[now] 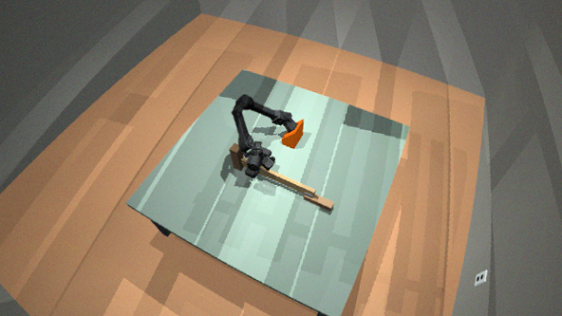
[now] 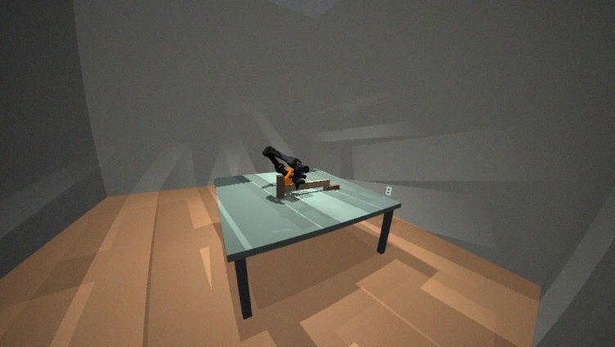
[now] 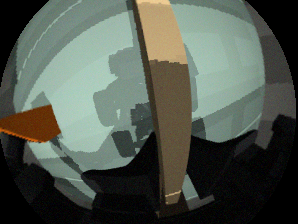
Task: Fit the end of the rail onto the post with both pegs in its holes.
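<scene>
The long light wooden rail (image 1: 289,180) (image 2: 317,183) (image 3: 171,95) runs from the short brown post (image 1: 235,157) (image 2: 280,187) to the low footboard block (image 1: 325,203) (image 2: 334,187). My gripper (image 1: 255,168) (image 2: 298,184) (image 3: 162,133) is shut on the rail near its post end, from above, and holds that end off the table. The rail's far end is at the bracket on the footboard block. Its near end is lined up close in front of the post. Whether the pegs are in the holes or the end touches the post is too small and partly hidden to tell.
The orange arm base (image 1: 292,137) (image 2: 288,174) (image 3: 35,124) stands on the green table (image 1: 249,247) (image 2: 267,228), to one side of the rail. The black arm (image 1: 240,122) (image 2: 276,157) arches from it to the post end. Shadows and light stripes cross the table.
</scene>
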You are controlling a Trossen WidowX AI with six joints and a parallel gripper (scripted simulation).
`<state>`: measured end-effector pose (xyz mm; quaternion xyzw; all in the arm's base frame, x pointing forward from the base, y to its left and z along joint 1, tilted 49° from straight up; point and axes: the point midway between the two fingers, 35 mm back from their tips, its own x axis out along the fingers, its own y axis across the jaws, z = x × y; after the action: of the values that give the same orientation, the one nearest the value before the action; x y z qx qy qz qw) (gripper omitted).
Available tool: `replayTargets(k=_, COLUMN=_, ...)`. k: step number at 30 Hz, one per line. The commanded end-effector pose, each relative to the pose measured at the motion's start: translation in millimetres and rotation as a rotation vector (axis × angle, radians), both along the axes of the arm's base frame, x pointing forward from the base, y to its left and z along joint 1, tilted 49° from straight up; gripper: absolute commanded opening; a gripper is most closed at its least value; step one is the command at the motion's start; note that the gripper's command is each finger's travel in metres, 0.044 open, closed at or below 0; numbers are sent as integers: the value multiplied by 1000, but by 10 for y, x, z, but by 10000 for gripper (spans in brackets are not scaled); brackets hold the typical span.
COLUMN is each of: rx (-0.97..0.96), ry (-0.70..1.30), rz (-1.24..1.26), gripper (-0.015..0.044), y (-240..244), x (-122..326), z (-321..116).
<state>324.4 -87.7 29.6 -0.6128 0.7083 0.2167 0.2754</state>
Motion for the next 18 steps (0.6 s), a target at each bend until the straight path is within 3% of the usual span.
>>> replayTargets(k=1, rx=0, ry=1, rz=2, gripper=0, y=-3, x=-2, z=19)
replayTargets(k=18, rx=0, ry=1, rz=2, gripper=0, y=-36, x=-9, z=60)
